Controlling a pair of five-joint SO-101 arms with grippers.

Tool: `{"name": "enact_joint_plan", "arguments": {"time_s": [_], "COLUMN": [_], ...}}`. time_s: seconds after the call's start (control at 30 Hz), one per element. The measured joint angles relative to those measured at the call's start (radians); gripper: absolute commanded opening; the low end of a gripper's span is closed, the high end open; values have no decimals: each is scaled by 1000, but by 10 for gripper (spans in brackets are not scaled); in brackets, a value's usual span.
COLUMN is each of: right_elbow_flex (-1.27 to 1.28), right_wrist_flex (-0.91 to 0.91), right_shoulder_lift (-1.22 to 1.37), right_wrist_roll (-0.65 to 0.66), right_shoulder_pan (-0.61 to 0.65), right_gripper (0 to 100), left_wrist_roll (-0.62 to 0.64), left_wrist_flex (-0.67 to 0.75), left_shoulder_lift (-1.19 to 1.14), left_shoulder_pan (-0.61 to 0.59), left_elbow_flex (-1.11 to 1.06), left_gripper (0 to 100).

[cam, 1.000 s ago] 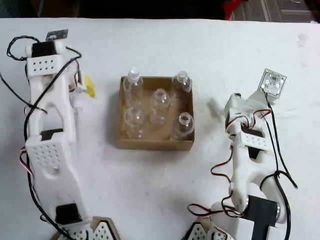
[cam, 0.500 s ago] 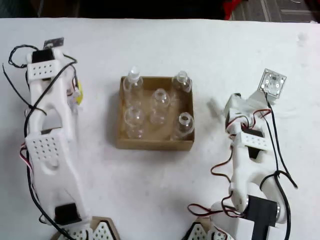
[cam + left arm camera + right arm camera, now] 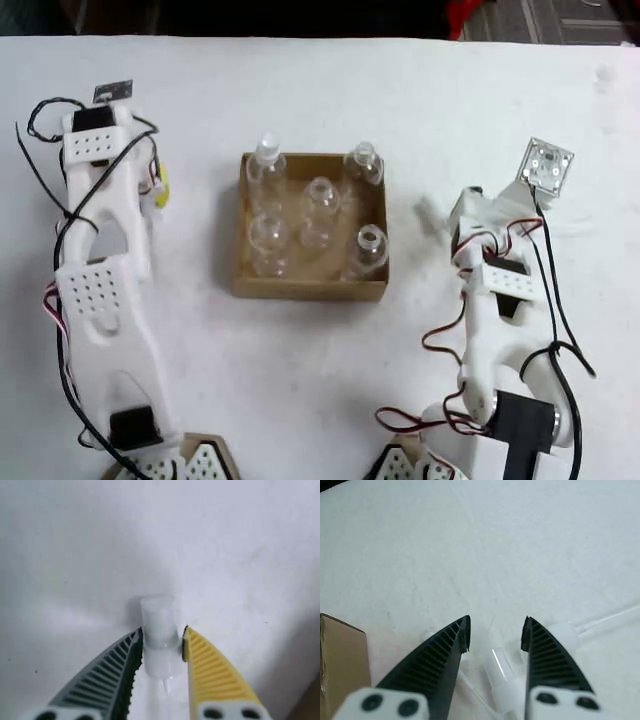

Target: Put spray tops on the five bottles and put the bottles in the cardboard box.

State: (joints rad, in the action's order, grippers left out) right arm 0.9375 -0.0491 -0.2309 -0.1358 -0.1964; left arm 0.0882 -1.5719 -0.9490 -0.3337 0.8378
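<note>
With left tool (image 3: 162,631) clamped on a spray top (image 3: 159,612) at nine o'clock of the cardboard box (image 3: 310,288), right tool (image 3: 496,625) apart at three o'clock, may lose the top from a shallow pinch.

Bright, even light falls on the white table (image 3: 320,90), so the shadows are soft and faint. The strip beyond its far edge is dark. Small glints show on the clear bottles (image 3: 318,200). In the left wrist view a soft grey shadow rings the spray top (image 3: 159,622), and one corner is dim.
</note>
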Motion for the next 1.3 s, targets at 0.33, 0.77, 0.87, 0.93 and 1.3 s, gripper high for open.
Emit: {"name": "enact_joint_plan", "arguments": {"time_s": [0.33,0.77,0.87,0.93,1.3], "right_elbow_flex": [0,0,0,0,0], "right_wrist_flex": [0,0,0,0,0], "right_shoulder_lift": [0,0,0,0,0], "right_wrist_roll": [0,0,0,0,0], "right_shoulder_pan": [5,3,3,2,3], "right_gripper": [149,149,149,149,149], "left_wrist_roll": [98,104,104,104,104], "left_wrist_flex": [49,52,52,52,-34], "left_shoulder_lift": [-5,-5,-5,-5,-5], "left_shoulder_pan": [0,0,0,0,0], "left_elbow_flex": [0,0,0,0,0], "left_gripper": [122,205,162,116,60]}}
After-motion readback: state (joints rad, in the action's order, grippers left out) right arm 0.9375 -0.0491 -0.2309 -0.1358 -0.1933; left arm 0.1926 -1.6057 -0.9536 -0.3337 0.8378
